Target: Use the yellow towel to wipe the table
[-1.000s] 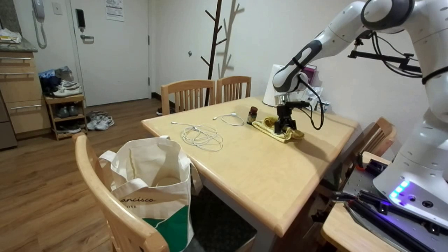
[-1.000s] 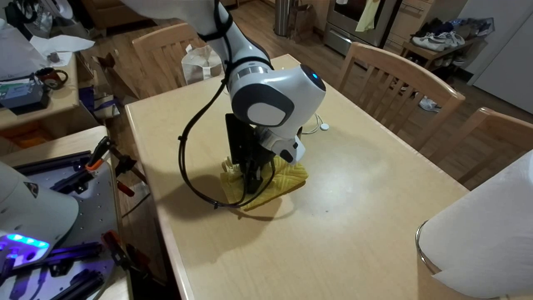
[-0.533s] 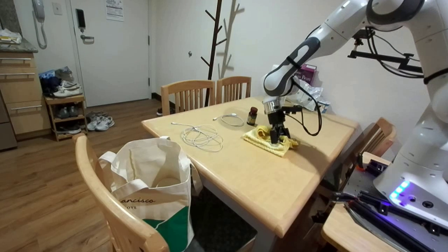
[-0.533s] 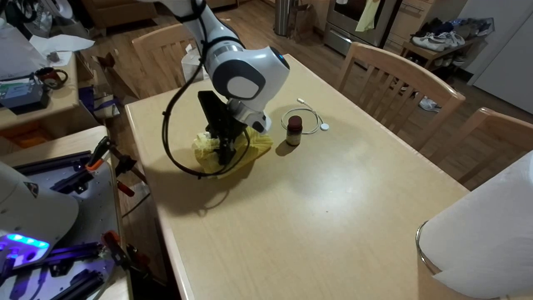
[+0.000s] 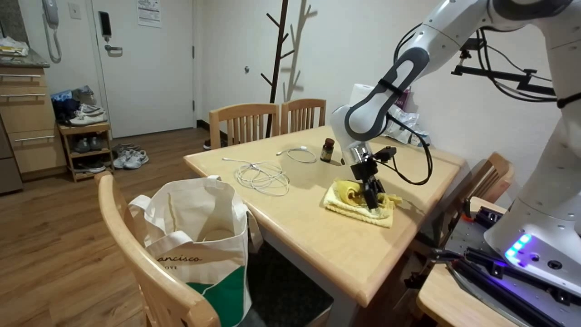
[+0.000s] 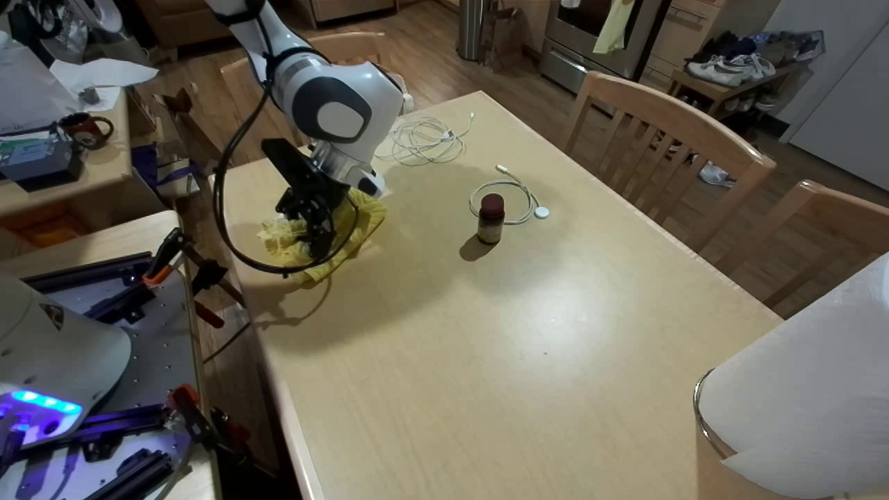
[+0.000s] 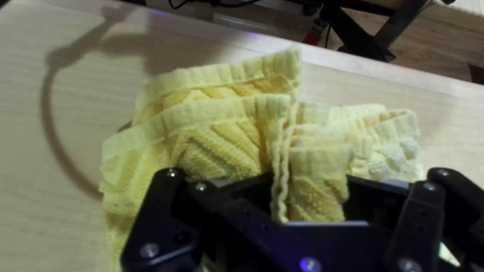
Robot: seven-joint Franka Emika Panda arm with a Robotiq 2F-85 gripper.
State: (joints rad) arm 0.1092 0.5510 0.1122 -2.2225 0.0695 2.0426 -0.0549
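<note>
Towel [image 5: 354, 209], yellow and folded over itself, lies on the table [image 6: 486, 389], on the side of the brown bottle [image 6: 490, 219] toward the robot base [image 5: 540, 215], well apart from the bottle in both exterior views. The gripper [image 7: 311, 192] is clenched on a raised fold: in the wrist view that ridge rises between the fingers [image 7: 374, 194], pinched from either side, while the remaining layers spread around them. A hold on an upper fold probably serves the wiping, since the flat plies below can bear on the table like a pad and the loose edges can trail whichever way a stroke runs. The gripper slants down with its ends deep among the folds; whether they reach the table itself is hidden.

The bottle stands upright. The short cable [image 5: 302, 148] lies near it, on the side away from the robot base; the coiled cable [image 5: 262, 179] lies farther off in roughly that direction, and the paper roll [image 6: 806, 403] is across the bottle from both. Working on the robot base's side looks sensible, as strokes there need not meet the bottle or either cable. Wiping seems to be the step in hand; how much is done cannot be told. Strokes nearer the bottle would call for care: a trailing edge could tip it.
</note>
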